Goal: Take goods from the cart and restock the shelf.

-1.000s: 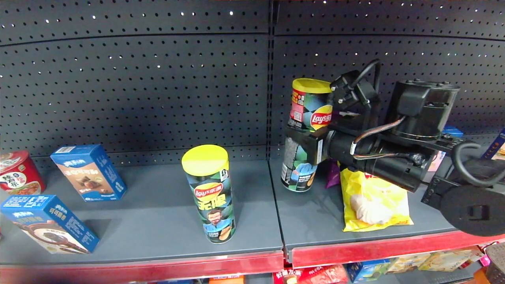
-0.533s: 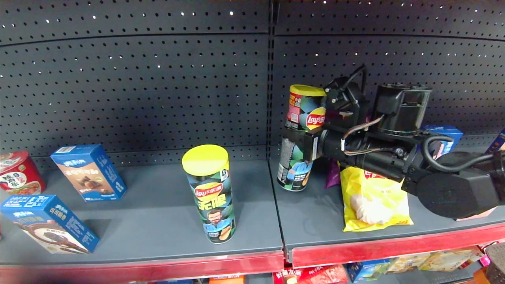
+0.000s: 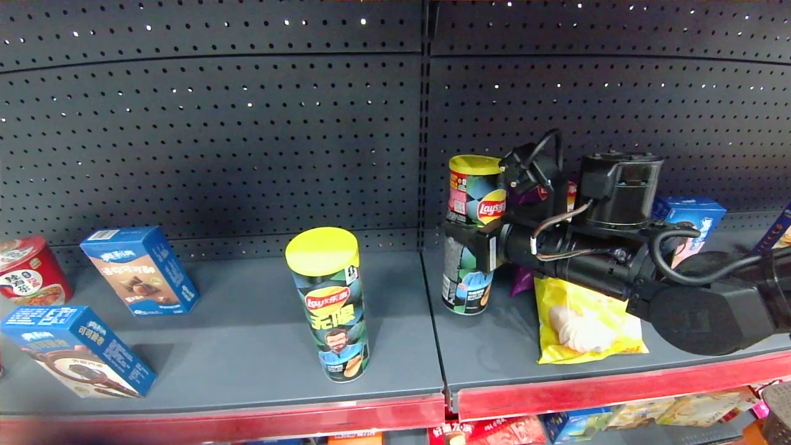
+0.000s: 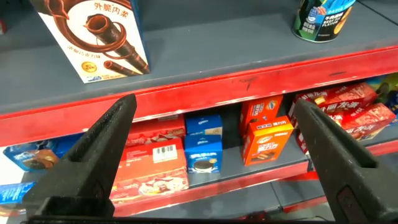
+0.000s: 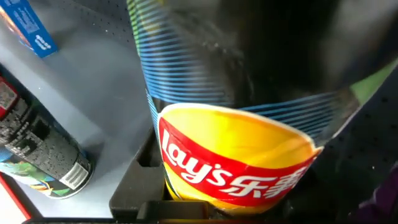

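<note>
Head view: looking forward and down over the shelf (image 3: 247, 321), mid range. Left wrist view: facing its red lip (image 4: 249, 78) closely, sharing near-left blue box (image 4: 93, 37) and near can (image 4: 323, 18). Right wrist view: crowding the far can (image 5: 236, 168), likewise shared.

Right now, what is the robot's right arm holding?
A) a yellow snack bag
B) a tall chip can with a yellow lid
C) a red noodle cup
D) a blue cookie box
B: the right gripper is shut around the middle of the chip can with the yellow lid, which stands upright at the back of the shelf.
</note>
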{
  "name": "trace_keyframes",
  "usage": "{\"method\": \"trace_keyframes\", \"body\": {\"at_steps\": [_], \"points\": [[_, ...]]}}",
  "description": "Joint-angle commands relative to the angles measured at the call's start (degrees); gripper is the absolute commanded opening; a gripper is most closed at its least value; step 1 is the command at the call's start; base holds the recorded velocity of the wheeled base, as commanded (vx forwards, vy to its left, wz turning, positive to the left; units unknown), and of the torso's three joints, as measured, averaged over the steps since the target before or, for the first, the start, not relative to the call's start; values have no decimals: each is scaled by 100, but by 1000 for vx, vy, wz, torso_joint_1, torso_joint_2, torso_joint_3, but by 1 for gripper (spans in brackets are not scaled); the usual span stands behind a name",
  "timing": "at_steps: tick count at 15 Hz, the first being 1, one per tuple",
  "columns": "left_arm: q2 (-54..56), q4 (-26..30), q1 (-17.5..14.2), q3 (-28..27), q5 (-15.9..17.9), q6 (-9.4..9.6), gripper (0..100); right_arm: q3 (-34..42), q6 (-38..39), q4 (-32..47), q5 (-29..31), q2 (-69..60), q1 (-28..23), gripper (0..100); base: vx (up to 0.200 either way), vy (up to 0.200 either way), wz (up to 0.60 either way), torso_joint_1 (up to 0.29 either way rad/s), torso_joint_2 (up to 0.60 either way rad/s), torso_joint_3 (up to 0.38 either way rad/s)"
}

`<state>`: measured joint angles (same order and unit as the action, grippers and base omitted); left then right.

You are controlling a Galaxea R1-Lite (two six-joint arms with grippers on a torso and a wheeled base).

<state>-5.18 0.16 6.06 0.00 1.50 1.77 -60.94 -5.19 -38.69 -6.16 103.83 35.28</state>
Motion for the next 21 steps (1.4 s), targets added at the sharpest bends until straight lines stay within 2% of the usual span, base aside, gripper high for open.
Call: {"method": "trace_keyframes", "body": {"at_steps": [1, 6, 12, 17, 21], "points": [[-9, 2, 1, 0, -1, -1, 100, 12, 10, -7, -52, -82, -4, 0, 0, 0, 600, 2, 2, 7], [-9, 2, 1, 0, -1, -1, 100, -32, 53, -59, -61, -108, -56, 0, 0, 0, 0, 0, 0, 0], [-9, 2, 1, 0, -1, -1, 100, -717, 185, -24, -131, 278, -100, 0, 0, 0, 0, 0, 0, 0], [0, 2, 1, 0, -1, -1, 100, -797, 177, -68, -149, 481, -56, 0, 0, 0, 0, 0, 0, 0], [-9, 2, 1, 0, -1, -1, 100, -928, 141, -525, -184, 902, -39, 0, 0, 0, 0, 0, 0, 0]]}}
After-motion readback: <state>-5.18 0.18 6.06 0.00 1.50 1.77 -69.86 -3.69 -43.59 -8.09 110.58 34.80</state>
